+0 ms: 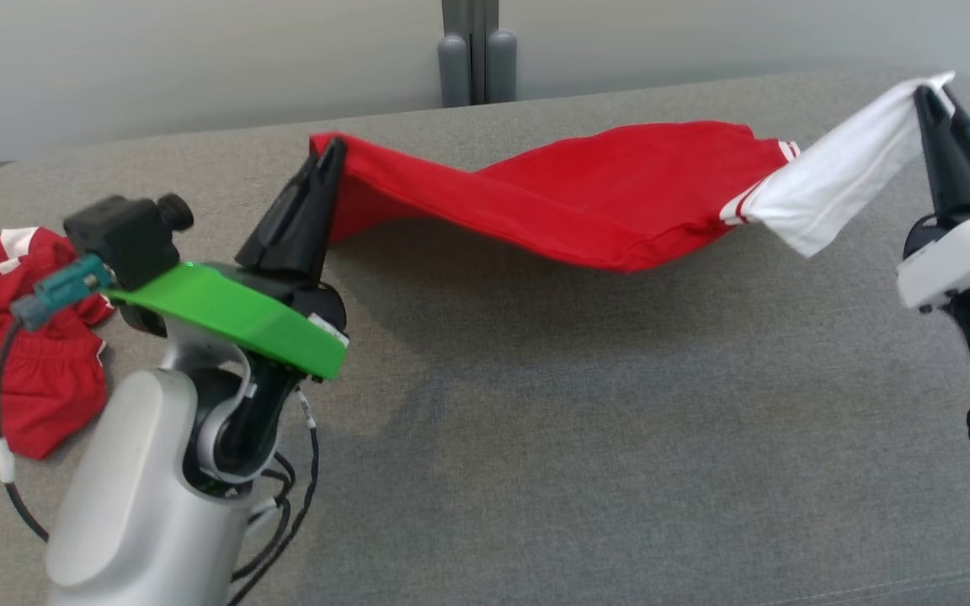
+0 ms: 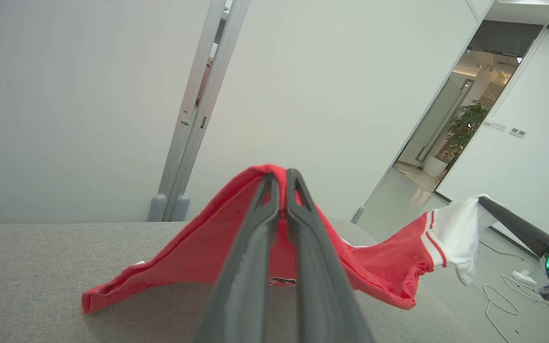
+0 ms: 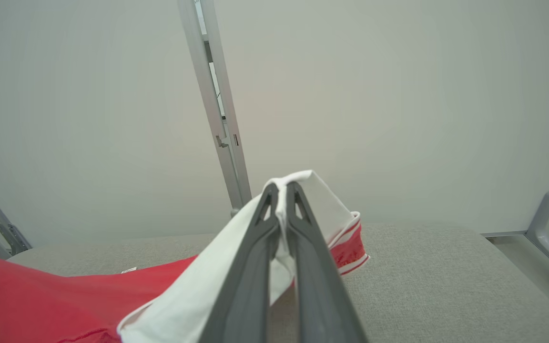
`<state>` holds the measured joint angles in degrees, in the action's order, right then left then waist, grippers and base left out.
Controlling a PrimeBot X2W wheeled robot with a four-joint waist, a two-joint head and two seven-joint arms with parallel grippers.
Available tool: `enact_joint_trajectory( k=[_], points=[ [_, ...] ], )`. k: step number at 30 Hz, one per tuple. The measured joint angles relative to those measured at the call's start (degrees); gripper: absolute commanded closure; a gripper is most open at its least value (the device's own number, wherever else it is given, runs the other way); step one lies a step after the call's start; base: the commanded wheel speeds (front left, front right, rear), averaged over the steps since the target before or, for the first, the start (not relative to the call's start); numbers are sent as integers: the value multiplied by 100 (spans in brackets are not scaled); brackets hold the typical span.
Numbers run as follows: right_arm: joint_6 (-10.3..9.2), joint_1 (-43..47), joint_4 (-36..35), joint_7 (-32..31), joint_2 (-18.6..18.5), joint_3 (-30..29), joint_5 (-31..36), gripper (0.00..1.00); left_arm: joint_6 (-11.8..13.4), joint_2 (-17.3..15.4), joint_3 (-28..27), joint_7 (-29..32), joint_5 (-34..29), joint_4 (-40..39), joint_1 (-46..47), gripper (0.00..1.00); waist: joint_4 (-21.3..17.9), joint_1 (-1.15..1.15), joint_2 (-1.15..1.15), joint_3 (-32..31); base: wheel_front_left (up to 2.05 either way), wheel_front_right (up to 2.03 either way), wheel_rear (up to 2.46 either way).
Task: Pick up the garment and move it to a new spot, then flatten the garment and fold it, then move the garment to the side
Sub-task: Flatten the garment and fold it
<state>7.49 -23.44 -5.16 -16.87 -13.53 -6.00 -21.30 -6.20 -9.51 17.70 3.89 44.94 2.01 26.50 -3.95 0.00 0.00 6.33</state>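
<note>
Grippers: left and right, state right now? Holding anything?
Left gripper: closed on the red end of the garment, lifted off the table.
Right gripper: closed on the garment's white sleeve, also lifted.

Both arms spread wide, roughly level. Left gripper [image 1: 329, 160] at centre-left, long dark fingers pinched tight, tips pointing up and away, clamped on red end of garment [image 1: 586, 194]. Right gripper [image 1: 930, 97] far right, same deal, clamped on white end. Left forearm [image 1: 140, 488] pale, rising from lower left, green wrist plate [image 1: 232, 311] tilted.
</note>
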Motion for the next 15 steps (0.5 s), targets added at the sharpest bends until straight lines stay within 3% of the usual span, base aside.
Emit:
enact_joint_trajectory(
  k=[6,12,15],
  points=[
    [0,-806,-179,-504,-109,171,127,100,132,-275,-103,767,202,-302,601,100,-90,0,0,340,0,0,0],
    [0,-2231,1131,-441,-330,667,138,100,179,-335,-352,1077,459,456,1732,100,-192,0,0,925,0,0,0],
    [1,-3288,2042,2,-272,859,299,100,196,-559,-478,934,130,1074,2607,100,-257,0,0,1318,0,0,0]
  ],
)
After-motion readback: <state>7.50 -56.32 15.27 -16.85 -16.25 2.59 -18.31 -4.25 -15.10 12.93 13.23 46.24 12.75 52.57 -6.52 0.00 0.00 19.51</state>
